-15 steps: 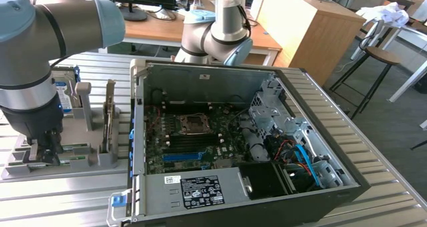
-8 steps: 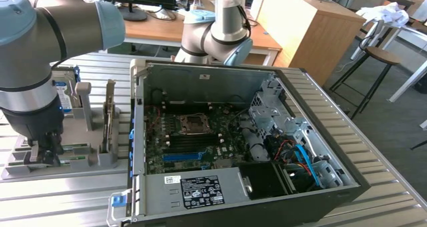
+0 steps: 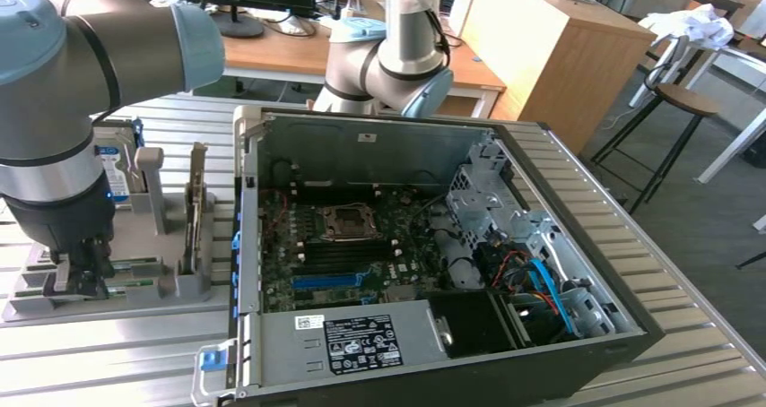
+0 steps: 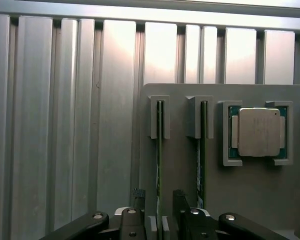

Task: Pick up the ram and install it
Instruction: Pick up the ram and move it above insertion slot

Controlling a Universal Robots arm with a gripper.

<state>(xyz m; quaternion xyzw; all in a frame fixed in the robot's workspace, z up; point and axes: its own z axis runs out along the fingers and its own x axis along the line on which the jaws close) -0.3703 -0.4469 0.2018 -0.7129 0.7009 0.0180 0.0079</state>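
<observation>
The ram (image 4: 159, 150) is a thin green stick standing on edge in a slotted grey holder (image 4: 217, 200). A second similar stick (image 4: 202, 150) stands in the slot beside it. My gripper (image 4: 159, 206) is open, with one dark finger (image 4: 138, 197) on each side of the first stick's near end and a gap at both sides. In the exterior view the gripper (image 3: 74, 277) hangs low over the grey holder (image 3: 114, 307) on the exterior view's left, beside the open computer case (image 3: 396, 237).
A processor chip (image 4: 259, 132) lies in a recess of the holder past the second stick. An upright expansion card (image 3: 195, 212) stands in the holder next to the case wall. The motherboard (image 3: 341, 246) lies inside the case, with a blue slot strip (image 3: 329, 281). All rests on a ribbed metal table (image 3: 143, 362).
</observation>
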